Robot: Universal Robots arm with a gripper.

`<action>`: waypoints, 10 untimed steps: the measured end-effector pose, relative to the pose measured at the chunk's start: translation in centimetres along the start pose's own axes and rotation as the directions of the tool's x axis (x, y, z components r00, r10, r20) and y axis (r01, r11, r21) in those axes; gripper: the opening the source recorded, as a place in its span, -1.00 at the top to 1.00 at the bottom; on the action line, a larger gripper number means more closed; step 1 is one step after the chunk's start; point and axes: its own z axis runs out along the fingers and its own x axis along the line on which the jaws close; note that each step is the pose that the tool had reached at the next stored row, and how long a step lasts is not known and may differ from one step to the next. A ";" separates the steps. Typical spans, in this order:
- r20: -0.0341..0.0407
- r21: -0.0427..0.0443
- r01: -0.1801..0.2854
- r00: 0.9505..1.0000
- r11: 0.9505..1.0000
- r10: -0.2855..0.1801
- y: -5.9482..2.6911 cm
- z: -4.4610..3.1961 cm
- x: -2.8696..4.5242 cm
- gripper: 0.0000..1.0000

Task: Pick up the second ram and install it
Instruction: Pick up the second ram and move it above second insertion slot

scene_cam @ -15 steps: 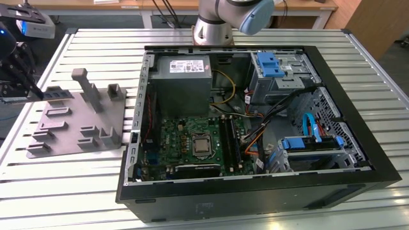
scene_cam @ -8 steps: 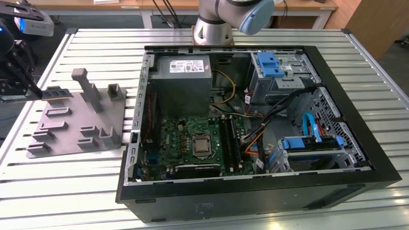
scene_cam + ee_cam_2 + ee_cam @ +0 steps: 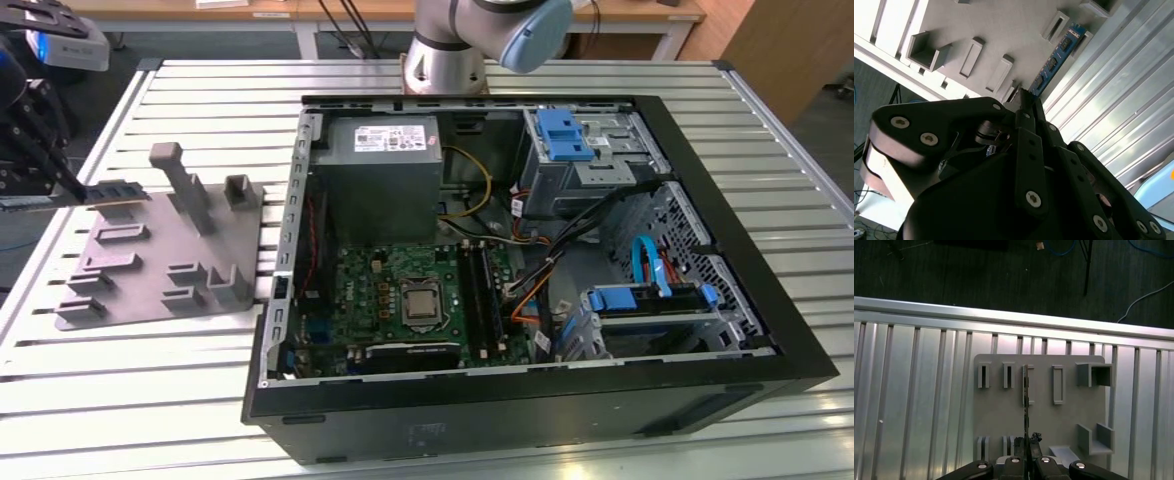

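- Fingers (image 3: 1026, 107): dark, drawn narrow, clamped near the middle of the second ram (image 3: 1056, 57).
- Second ram: thin blue-green stick with dark chips, lying crosswise between the fingertips and jutting out on both sides. It is edge-on in the first wrist view, in line with one slot of the fixture plate (image 3: 1054, 420). Contact with the plate cannot be told.
- Fixture plate: grey, with slots and raised blocks, lying on the worktop (image 3: 200, 100) below the fingers.
- Worktop: ribbed metal slats.
- Computer case (image 3: 534, 410): black, open, well apart from the fingers; green motherboard (image 3: 360, 280) inside.
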 end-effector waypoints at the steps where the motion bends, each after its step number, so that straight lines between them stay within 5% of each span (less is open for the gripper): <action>1: 0.000 0.000 0.000 1.000 1.000 0.000 0.00 -0.06 0.00 0.72; 10: 0.000 0.000 0.000 1.000 1.000 0.000 0.01 -0.55 -0.05 0.72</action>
